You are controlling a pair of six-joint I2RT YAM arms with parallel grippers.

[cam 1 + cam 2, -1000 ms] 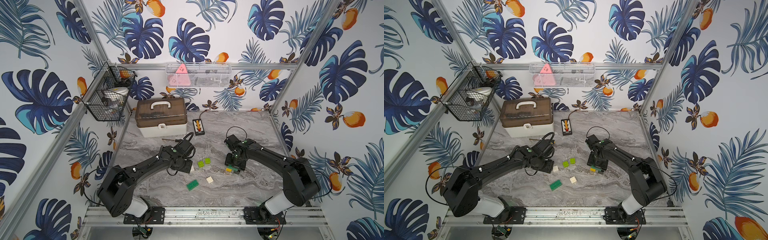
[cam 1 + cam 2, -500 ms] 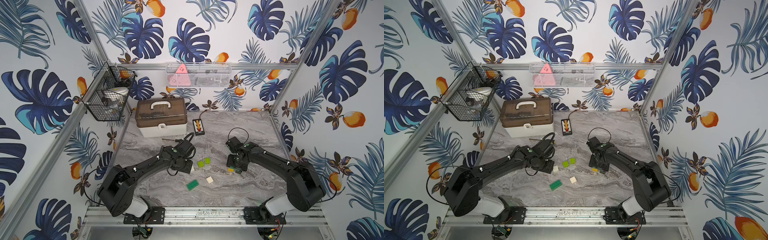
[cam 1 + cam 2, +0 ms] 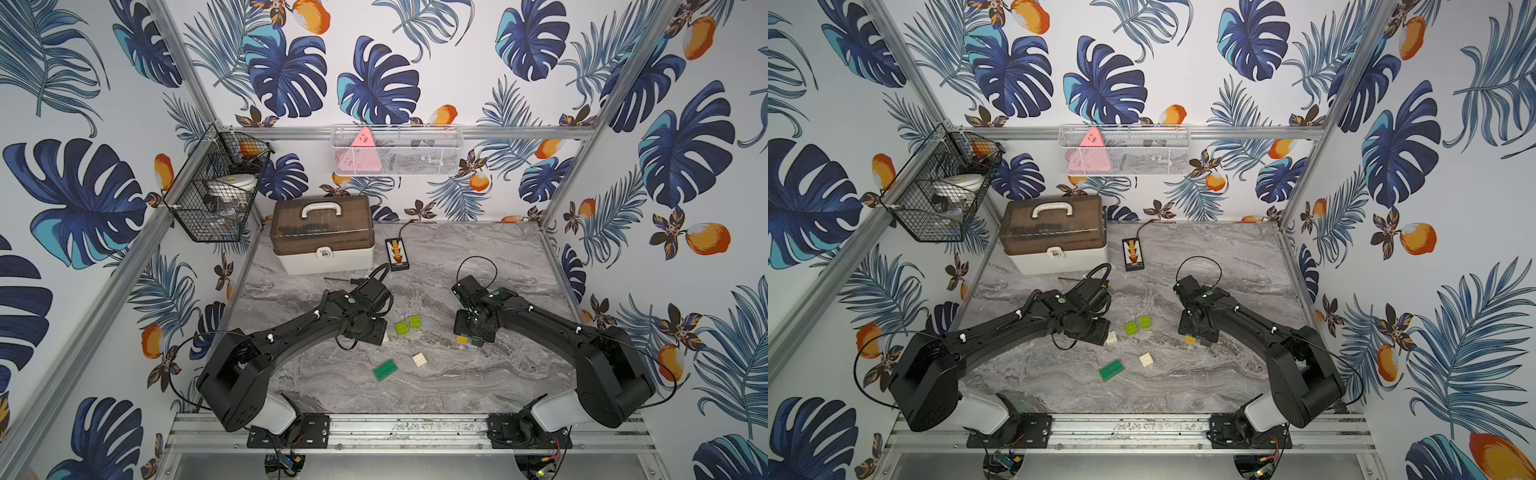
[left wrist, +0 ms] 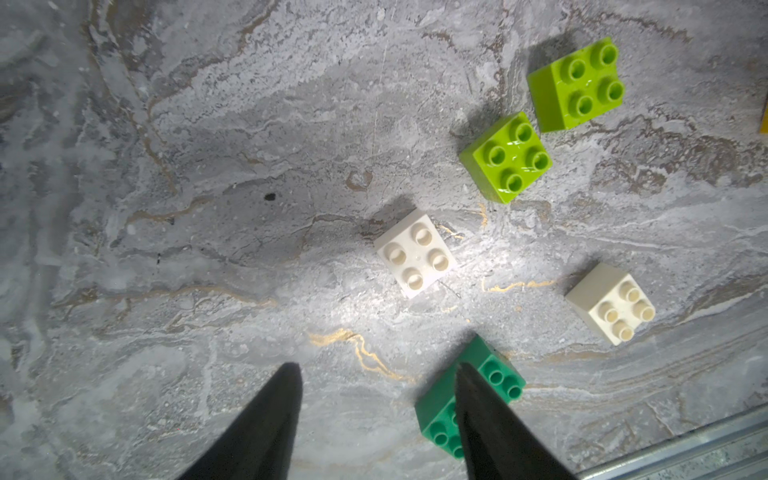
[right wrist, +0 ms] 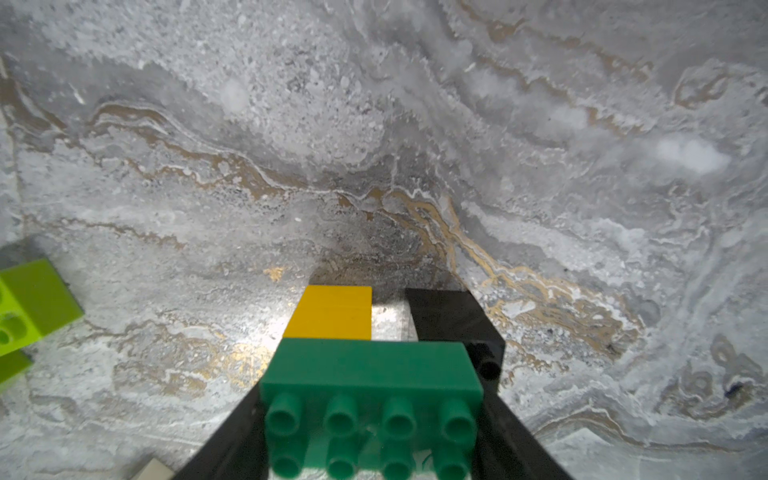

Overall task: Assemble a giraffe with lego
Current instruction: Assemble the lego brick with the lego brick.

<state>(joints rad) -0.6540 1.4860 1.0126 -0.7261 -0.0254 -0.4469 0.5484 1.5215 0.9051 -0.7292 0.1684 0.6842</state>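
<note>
Top views first, Ben: where do the arms stand?

Ben: In both top views they bend low over the marble table (image 3: 498,257). The left arm (image 3: 291,332) has its wrist beside a white brick (image 3: 1111,337). Just past that sit a lime brick (image 3: 402,327) and a second lime brick (image 3: 414,321), close together. A loose dark green brick (image 3: 385,369) and a second white brick (image 3: 419,359) lie apart on open marble. The right arm (image 3: 540,320) shows a bit of yellow under its wrist. From up here the jaws are hidden.

Ana: Left wrist?

Ben: The left gripper (image 4: 376,370) has its fingers (image 4: 266,432) spread, with nothing between them. One finger overlaps the loose dark green brick; whether they touch, I cannot tell. The white brick lies ahead, studs up.

Ana: Right wrist?

Ben: The right gripper (image 5: 372,399) is clamped on the giraffe (image 5: 370,365). It is only a dark green body with a yellow leg (image 5: 332,311) and a black leg (image 5: 453,320) side by side beneath it, a gap between them. The legs point at the marble. Whether they touch it or hang just above, I cannot tell.
</note>
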